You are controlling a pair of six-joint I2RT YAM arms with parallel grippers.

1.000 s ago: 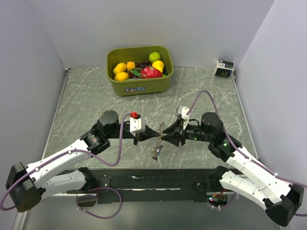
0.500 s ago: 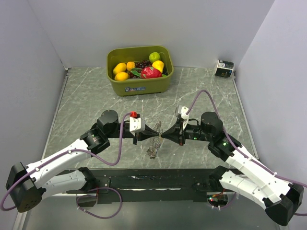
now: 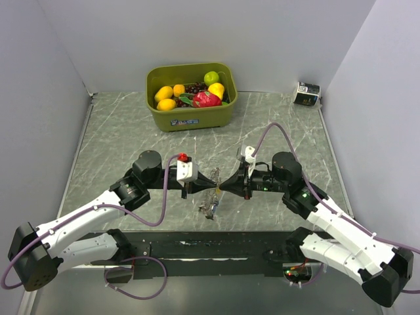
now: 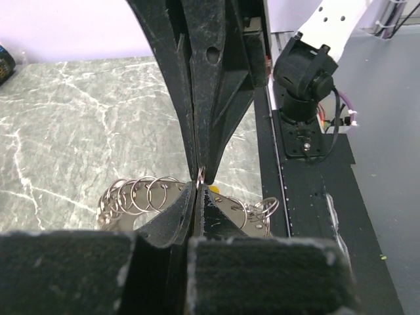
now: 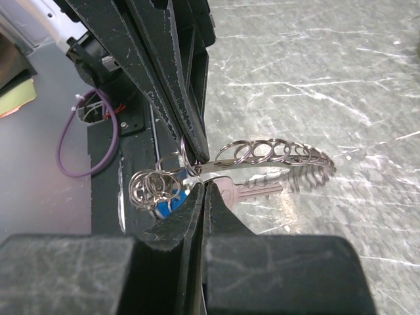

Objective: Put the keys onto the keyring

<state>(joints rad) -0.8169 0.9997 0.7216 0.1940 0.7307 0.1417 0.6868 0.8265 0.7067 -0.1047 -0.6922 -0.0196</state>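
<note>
Grippers meet tip to tip above the near middle of the grey marbled table (image 3: 118, 131), the left gripper (image 3: 210, 182) reaching in from the left and the right gripper (image 3: 224, 185) from the right. Between their tips hangs the ring strand (image 3: 210, 205), a flat, curved metal band with silver split rings through its holes, and it droops down toward the tabletop.

The left wrist view shows the left gripper (image 4: 199, 188) clenched, its fingers pressed flat together on one small loop of the ring strand (image 4: 141, 195), which arcs off to both sides below. The right gripper (image 4: 200, 167) comes in from the right, and its point touches that same loop.

The right wrist view shows the right gripper (image 5: 205, 188) also pressed shut, its tip right against the ring strand (image 5: 262, 152). Whether it pinches a ring or the key cannot be told. A silver key with a plain metal head (image 5: 252, 191) lies just beside that tip, under the rings. The left gripper (image 5: 195, 156) touches the strand from the left.

Well apart at the far side stand an olive-green plastic tub (image 3: 190, 121) of fruit and a small dark box (image 3: 307, 93).
</note>
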